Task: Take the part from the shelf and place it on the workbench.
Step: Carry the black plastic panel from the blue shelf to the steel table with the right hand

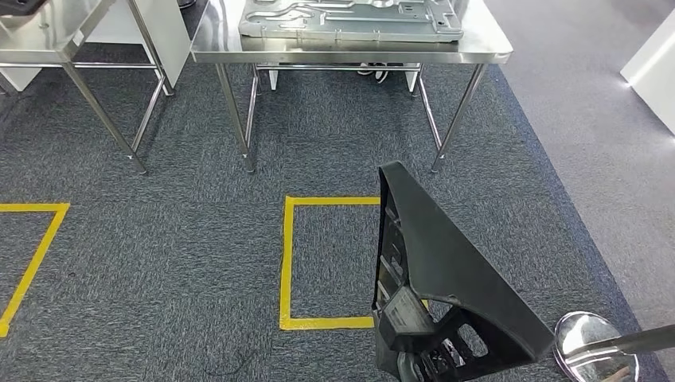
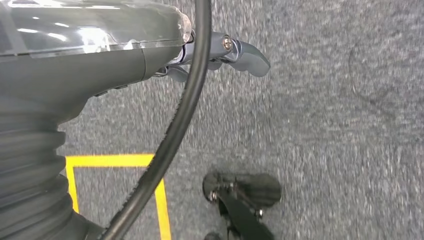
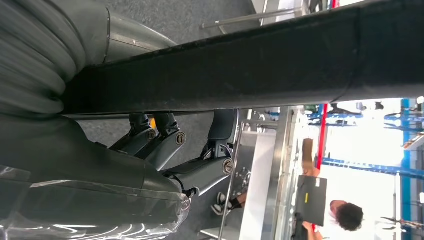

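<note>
you see the part (image 1: 446,270), a black triangular plastic panel with ribbed cutouts, gripped by the right hand (image 3: 165,155) above the carpet, short of the desk (image 1: 350,54); the left hand (image 2: 220,52) carries nothing, fingers curled.

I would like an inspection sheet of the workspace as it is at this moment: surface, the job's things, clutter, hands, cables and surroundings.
Surface: steel workbench ahead, across grey carpet; a grey metal plate lies on it.
Job's things: black part, triangular and ribbed, carried upright in front of the robot, not yet on the workbench.
Clutter: a thin black cable loose on the carpet.
Hands: right hand holds the black part, fingers curled against its edge; left hand hangs over the carpet, holding nothing.
Cables: black cable runs past the left hand.
Surroundings: yellow floor tape marks a square; second steel table at left; a person beyond the workbench.
</note>
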Controlling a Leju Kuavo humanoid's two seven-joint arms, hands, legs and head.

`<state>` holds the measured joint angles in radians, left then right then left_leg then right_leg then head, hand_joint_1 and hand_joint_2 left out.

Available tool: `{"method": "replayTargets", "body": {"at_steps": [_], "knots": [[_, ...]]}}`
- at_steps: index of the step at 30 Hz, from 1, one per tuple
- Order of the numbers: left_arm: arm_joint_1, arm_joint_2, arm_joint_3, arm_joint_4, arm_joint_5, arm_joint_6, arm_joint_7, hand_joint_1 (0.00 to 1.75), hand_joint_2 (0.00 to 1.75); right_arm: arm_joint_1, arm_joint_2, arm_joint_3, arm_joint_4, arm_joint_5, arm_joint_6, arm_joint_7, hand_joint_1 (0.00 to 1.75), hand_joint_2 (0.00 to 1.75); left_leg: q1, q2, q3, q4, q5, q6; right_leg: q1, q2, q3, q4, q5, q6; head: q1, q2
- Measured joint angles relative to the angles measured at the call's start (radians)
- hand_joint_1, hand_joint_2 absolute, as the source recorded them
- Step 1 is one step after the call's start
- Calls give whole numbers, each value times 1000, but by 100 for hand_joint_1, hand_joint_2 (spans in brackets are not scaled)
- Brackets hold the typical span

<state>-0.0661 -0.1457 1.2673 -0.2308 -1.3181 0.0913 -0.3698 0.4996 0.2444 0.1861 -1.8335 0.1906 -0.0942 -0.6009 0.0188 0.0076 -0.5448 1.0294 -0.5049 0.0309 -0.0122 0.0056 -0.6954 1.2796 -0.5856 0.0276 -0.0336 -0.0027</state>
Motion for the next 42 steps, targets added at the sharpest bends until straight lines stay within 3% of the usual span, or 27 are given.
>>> {"method": "replayTargets", "body": {"at_steps": [2,4,6,9,11,13,14,15,18,20,24,26,28,29,30,31,33,35,39,40,42], "knots": [[1,0,0,0,-1,1,1,0,175,0,-3,4,0,-1,-1,2,175,175,0,0,11,0,-7,-4,1,-2,51,-120,76,-9,0,0],[1,-2,0,0,-1,1,1,0,175,-1,-5,7,1,0,-6,5,175,175,-2,-1,17,-2,-16,-13,8,-6,100,-227,110,-21,0,0],[0,-3,0,0,-1,1,2,0,175,0,-7,10,1,0,-14,7,175,175,-3,1,21,-7,-21,-24,14,-6,112,-250,101,-29,0,0],[-2,-3,0,0,-2,1,2,0,175,2,-8,14,1,0,-20,10,175,175,-4,3,27,9,-40,-38,7,-3,131,-271,102,-44,0,0],[-2,-2,0,0,-2,1,3,0,175,1,-9,17,1,1,-20,11,175,175,-3,1,-16,105,-86,-42,5,-4,148,-281,98,-54,0,0],[0,-2,0,0,-2,0,5,0,175,1,-10,20,4,1,-23,12,175,175,-2,1,-93,234,-130,-44,7,-4,159,-281,87,-61,0,0],[2,-2,0,0,-2,0,6,0,175,1,-11,21,5,1,-27,12,175,175,-2,1,-119,266,-127,-45,9,-2,166,-281,80,-62,0,0],[4,-2,0,0,-2,0,7,0,175,2,-12,22,7,1,-31,13,175,175,-2,1,-127,261,-103,-45,9,0,175,-280,73,-61,0,0],[7,1,0,0,-3,0,9,0,175,1,-15,27,8,1,-41,14,175,175,-5,0,-71,91,16,-36,12,5,207,-279,47,-52,0,0],[6,2,0,0,-4,-1,11,0,175,1,-16,29,8,1,-45,14,175,175,-9,-2,-42,21,35,-28,14,6,217,-278,33,-41,0,0],[6,1,0,0,-5,-2,14,0,175,0,-19,33,8,2,-54,15,175,175,-7,-4,-18,0,18,-8,11,4,215,-244,25,-21,0,0],[5,1,0,0,-7,-2,14,0,175,-1,-21,33,8,2,-57,15,175,175,-4,-4,1,-9,11,1,7,2,160,-150,-8,-10,0,0],[5,1,0,0,-8,-2,15,0,175,0,-24,33,8,2,-62,16,175,175,-3,-4,11,-10,1,3,1,0,73,-32,-50,-2,0,0],[6,1,0,0,-8,-2,15,0,175,1,-25,33,8,2,-65,17,175,175,-3,-4,18,-10,-6,2,-1,0,39,2,-56,1,0,0],[6,1,0,0,-8,-2,16,0,175,2,-26,33,8,2,-68,18,175,175,-3,-5,28,-10,-14,0,-3,0,20,4,-42,4,0,0],[7,1,0,0,-9,-2,16,0,175,2,-27,33,8,2,-70,20,175,175,-2,-6,41,-10,-23,-2,-4,-1,19,-29,-8,4,0,0],[8,1,0,0,-10,-2,16,0,175,2,-29,33,8,2,-71,22,175,175,-1,-6,67,-11,-43,-8,-3,-4,47,-147,86,-1,0,0],[6,0,0,0,-11,-2,17,0,175,2,-30,34,10,2,-71,24,175,175,-1,-6,82,-16,-58,-20,4,-9,65,-221,120,-14,0,0],[4,0,0,0,-11,-2,19,0,175,6,-31,38,11,1,-73,25,175,175,-1,-5,98,8,-58,-44,6,-5,93,-247,116,-43,0,0],[3,0,0,0,-11,-2,19,0,175,5,-32,39,11,1,-74,26,175,175,0,-5,83,42,-64,-47,5,-5,105,-251,111,-50,0,0],[1,1,0,0,-11,-2,19,0,175,4,-32,42,11,1,-76,27,175,175,1,-6,17,155,-101,-50,7,-5,124,-255,98,-61,0,0]]}}
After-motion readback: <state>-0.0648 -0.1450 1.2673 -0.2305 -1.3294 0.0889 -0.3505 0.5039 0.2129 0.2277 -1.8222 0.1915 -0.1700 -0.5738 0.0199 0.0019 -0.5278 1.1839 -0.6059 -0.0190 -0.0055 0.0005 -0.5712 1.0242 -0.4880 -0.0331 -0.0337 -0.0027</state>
